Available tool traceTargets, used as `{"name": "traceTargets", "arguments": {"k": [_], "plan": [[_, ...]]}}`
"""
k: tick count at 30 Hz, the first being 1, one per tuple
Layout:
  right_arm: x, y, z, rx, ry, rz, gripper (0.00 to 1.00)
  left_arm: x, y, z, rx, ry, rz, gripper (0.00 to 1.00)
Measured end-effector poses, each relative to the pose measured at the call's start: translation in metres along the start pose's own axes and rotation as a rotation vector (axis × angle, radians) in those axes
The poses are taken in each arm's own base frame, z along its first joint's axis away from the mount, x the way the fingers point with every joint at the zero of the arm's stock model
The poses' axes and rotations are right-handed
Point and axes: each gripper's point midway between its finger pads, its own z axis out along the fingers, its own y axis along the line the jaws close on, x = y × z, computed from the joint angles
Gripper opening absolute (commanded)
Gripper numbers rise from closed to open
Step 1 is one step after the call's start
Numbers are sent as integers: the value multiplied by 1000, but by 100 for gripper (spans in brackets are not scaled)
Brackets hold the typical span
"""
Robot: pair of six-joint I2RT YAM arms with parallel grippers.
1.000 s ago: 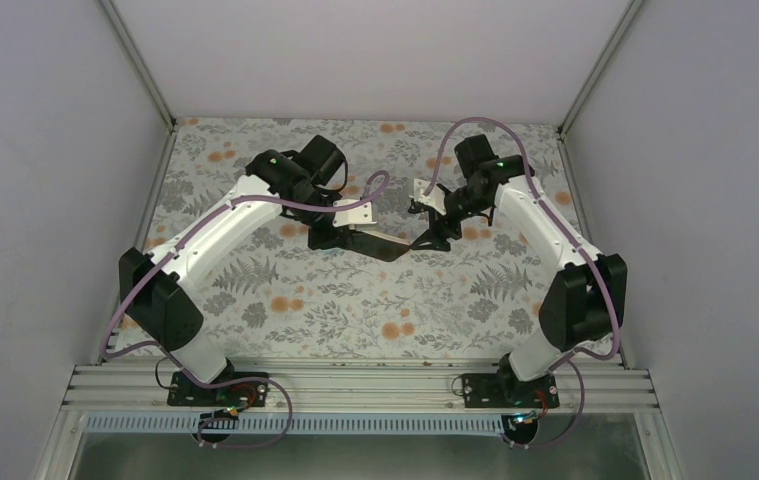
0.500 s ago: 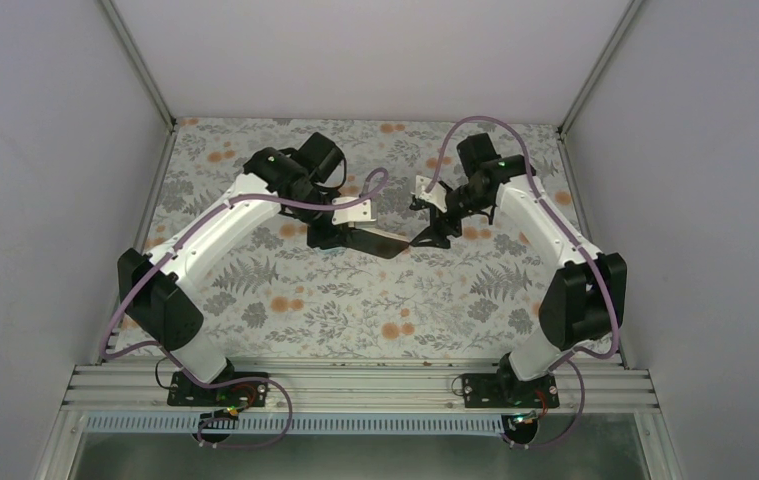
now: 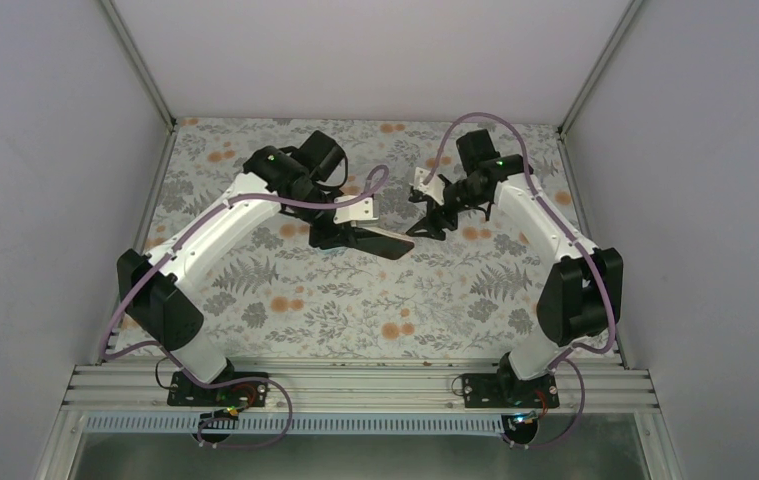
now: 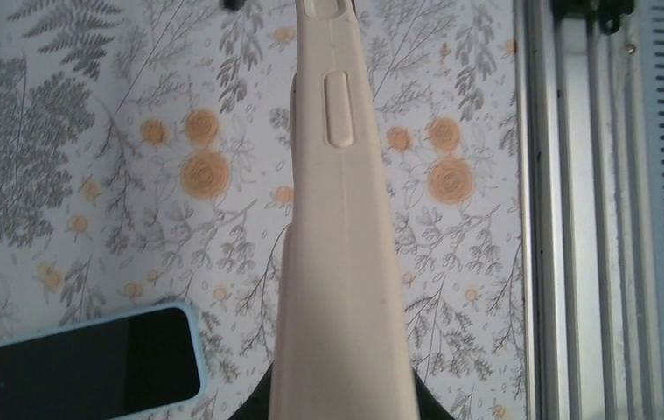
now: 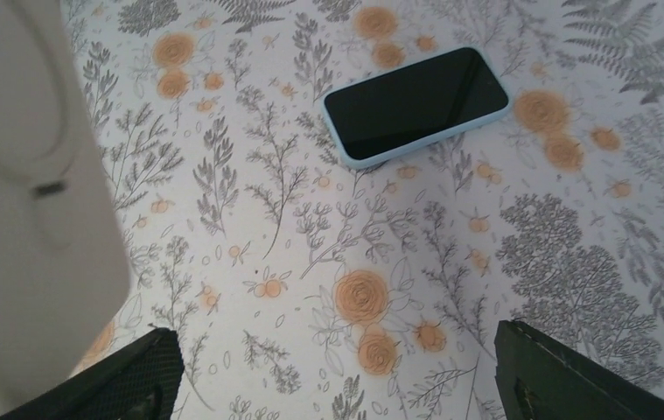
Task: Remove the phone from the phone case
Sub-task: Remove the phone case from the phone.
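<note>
My left gripper [image 3: 340,236] is shut on one end of the beige phone case [image 4: 341,262], which sticks out from it edge-on above the table; in the top view the case [image 3: 383,243] looks dark. The phone [image 5: 415,103], with a black screen and a pale blue rim, lies flat on the floral cloth, apart from the case. It also shows in the left wrist view [image 4: 92,363]. My right gripper [image 3: 423,224] is open and empty, just beyond the case's free end. The case fills the left edge of the right wrist view [image 5: 22,219].
A floral cloth [image 3: 355,310] covers the table. An aluminium rail [image 4: 573,175] runs along the table's edge in the left wrist view. White walls enclose the table on three sides.
My right gripper has shifted a little, still open near the free end of the case. The left gripper still holds the case in nearly the same place.
</note>
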Motion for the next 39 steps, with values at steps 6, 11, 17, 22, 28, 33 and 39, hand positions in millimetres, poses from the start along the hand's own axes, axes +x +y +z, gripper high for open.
{"name": "traceTargets", "arguments": {"k": [6,11,17,22,28,33,39], "plan": [[-15,-6,-2,26,-29,-20,88,-18,-6,0,29,-43,29,2],[-14,-8,-2,36,-27,-23,89,-18,-4,0,28,-41,31,2],[-4,-3,-18,73,-6,-17,89,-15,-2,0,15,-28,33,2],[-10,12,-38,85,-11,-46,89,-13,0,-5,-4,-29,34,2],[-13,22,-42,66,-25,-52,89,-13,0,-5,-6,-29,33,2],[-13,24,-42,57,-24,-46,89,-13,0,-5,-6,-28,33,2],[-13,25,-42,54,-28,-46,89,-13,1,-5,-7,-28,33,2]]}}
